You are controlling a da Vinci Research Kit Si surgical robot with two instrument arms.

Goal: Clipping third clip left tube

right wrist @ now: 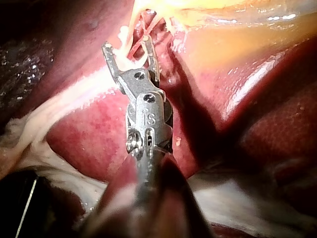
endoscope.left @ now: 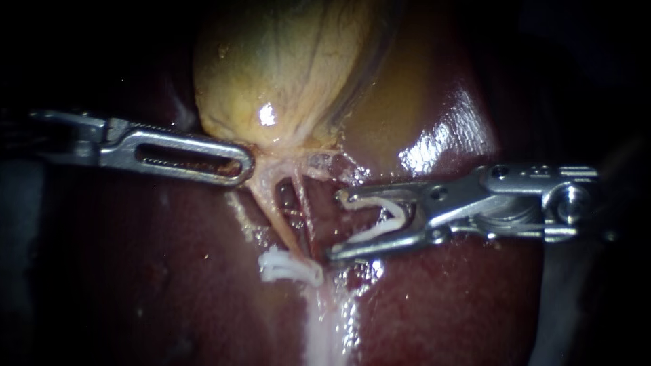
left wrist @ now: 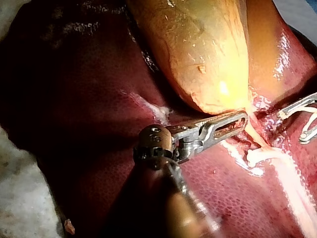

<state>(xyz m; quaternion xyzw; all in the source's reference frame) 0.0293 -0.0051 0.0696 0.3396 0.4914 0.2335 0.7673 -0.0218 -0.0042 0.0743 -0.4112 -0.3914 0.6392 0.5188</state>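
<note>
**A:** Where is the left tube (endoscope.left: 274, 211)?

**B:** It runs from the gallbladder (endoscope.left: 285, 74) down to the white clips (endoscope.left: 291, 266). Beside it is a thinner tube (endoscope.left: 303, 210). Beyond that is the right instrument (endoscope.left: 337, 225), lying level, its pincer wide and carrying an open clip (endoscope.left: 383, 220).

**A:** Risk?

**B:** Likely catching the thinner tube, which lies nearer. On the tube's other side, the left instrument (endoscope.left: 245, 165) has its pincer closed on the gallbladder's neck.

The gallbladder (endoscope.left: 285, 74) lay yellow-tan and glistening against the dark red liver (endoscope.left: 169, 285), narrowing toward its neck. The liver's wet surface caught bright highlights beside it. In the left wrist view a pale cloth (left wrist: 20, 198) showed past the liver's edge, with a small reddish scrap (left wrist: 70, 226) at that border.
</note>
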